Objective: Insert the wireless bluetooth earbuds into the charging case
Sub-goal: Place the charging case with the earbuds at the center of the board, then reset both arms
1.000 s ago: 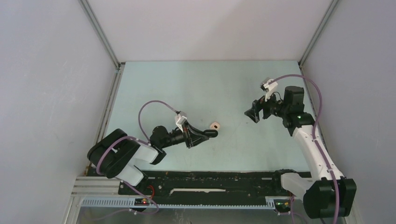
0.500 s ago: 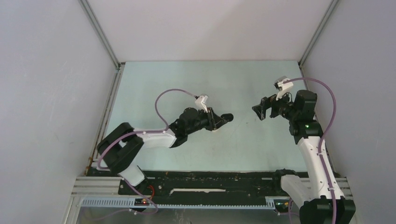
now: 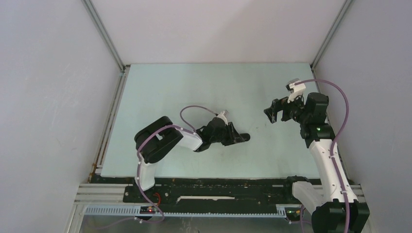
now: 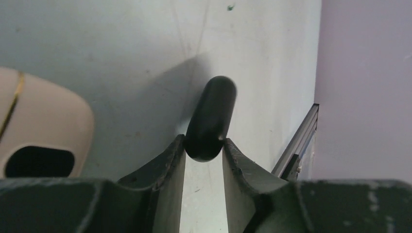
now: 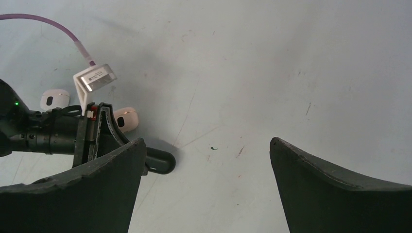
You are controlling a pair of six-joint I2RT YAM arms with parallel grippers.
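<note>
My left gripper point(image 4: 204, 144) is shut on one end of a black rounded charging case point(image 4: 210, 119), held low over the table. It shows in the top view point(image 3: 244, 138) and in the right wrist view point(image 5: 161, 161). A beige case point(image 4: 43, 128) with a dark opening lies just left of the left gripper and also shows in the right wrist view point(image 5: 125, 118). A white case point(image 5: 52, 98) lies beyond it. My right gripper point(image 3: 270, 112) is open and empty, above the table to the right of the black case. No loose earbud shows.
The pale green table point(image 3: 194, 87) has grey walls on three sides. An aluminium rail point(image 4: 299, 143) runs along its edge. The left arm's purple cable point(image 3: 197, 109) loops above it. A black base bar point(image 3: 218, 187) lies along the near edge.
My left gripper has swung right and then down with the black case in it, and the arm now covers the beige case in the top view. My right gripper drew back slightly to the right.
</note>
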